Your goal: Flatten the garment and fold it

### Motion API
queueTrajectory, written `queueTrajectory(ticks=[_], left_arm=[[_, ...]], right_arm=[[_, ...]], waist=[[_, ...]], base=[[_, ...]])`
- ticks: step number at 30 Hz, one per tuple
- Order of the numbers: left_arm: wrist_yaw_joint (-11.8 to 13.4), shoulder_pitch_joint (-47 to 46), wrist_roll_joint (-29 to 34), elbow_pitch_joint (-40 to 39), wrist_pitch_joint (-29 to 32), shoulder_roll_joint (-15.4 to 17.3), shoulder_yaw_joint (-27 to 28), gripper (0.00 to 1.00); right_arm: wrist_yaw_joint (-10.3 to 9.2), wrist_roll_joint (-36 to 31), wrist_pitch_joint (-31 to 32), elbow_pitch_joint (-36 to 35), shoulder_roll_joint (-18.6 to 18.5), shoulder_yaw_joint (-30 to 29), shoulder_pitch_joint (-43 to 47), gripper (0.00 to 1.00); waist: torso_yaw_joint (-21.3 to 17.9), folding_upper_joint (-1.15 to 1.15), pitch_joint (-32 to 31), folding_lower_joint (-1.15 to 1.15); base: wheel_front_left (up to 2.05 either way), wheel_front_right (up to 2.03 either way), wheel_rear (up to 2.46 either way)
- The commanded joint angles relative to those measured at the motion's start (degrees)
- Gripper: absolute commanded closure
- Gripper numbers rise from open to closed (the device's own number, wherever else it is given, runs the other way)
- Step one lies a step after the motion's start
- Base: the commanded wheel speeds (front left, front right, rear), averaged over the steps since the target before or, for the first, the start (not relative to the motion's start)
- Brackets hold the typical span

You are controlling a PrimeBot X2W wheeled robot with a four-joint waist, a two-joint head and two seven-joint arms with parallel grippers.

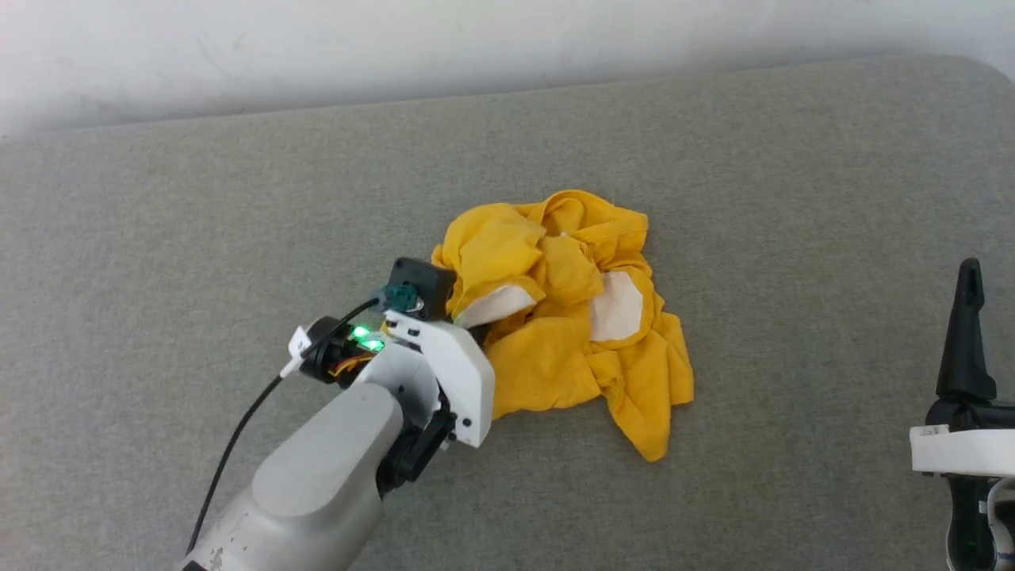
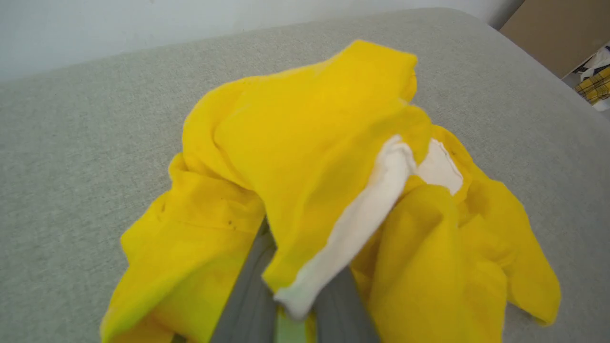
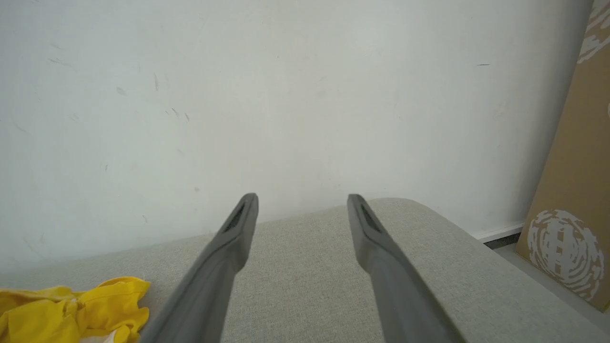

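Left gripper (image 2: 294,297): pinching nearly shut on a white-and-yellow fold of the garment (image 1: 555,365), which is lying crumpled on the grey cushion (image 1: 198,198). Advisable: lifting slowly, letting cloth hang free. Right gripper (image 3: 302,209): standing wide open, empty.

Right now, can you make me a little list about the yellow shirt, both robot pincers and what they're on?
garment: yellow with white patches, crumpled in a heap, not yet flattened
surface: grey padded top, the garment lies on it
left pincer: shut on a fold at the garment's left edge
right pincer: open, holding nothing, off to the right, apart from the garment
background: pale wall; brown cardboard beside it
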Motion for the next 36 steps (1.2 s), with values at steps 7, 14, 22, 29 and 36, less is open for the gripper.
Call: queueTrajectory(ticks=[7, 14, 22, 29, 36], left_arm=[[-0.80, 0.62, -1.42, 0.92, -5.53, -1.65, 1.86, 0.00], [5.12, 5.69, -1.56, -12.03, -14.62, 3.00, 8.78, 0.00], [16.53, 25.01, 2.38, -30.91, -22.09, 12.84, 21.16, 0.00], [19.15, 40.81, 14.46, -41.34, -22.32, 11.71, 30.53, 0.00], [12.86, 45.07, 21.08, -42.35, -22.33, 4.36, 33.57, 0.00]], right_arm=[[-0.05, -1.18, -0.26, -0.18, 0.06, 0.27, -0.24, 0.00], [-0.05, -1.29, -0.26, 0.38, 0.06, 1.17, 1.11, 0.00], [-0.05, -1.16, -0.26, 1.01, 0.06, 2.70, 3.37, 0.00], [-0.05, -1.15, -0.26, 1.75, 0.06, 3.34, 4.73, 0.00], [-0.05, -1.51, -0.12, 3.85, 0.06, 4.52, 5.99, 0.00]], waist=[[2.88, 0.00, -0.94, -0.01], [4.35, 0.00, -3.20, -0.01], [5.42, 0.00, -4.40, -0.01], [7.00, 0.00, -4.30, -0.01], [8.74, 0.00, -4.63, -0.01]], base=[[0.00, 0.00, 0.00], [0.00, 0.00, 0.00], [0.00, 0.00, 0.00], [0.00, 0.00, 0.00], [0.00, 0.00, 0.00]])
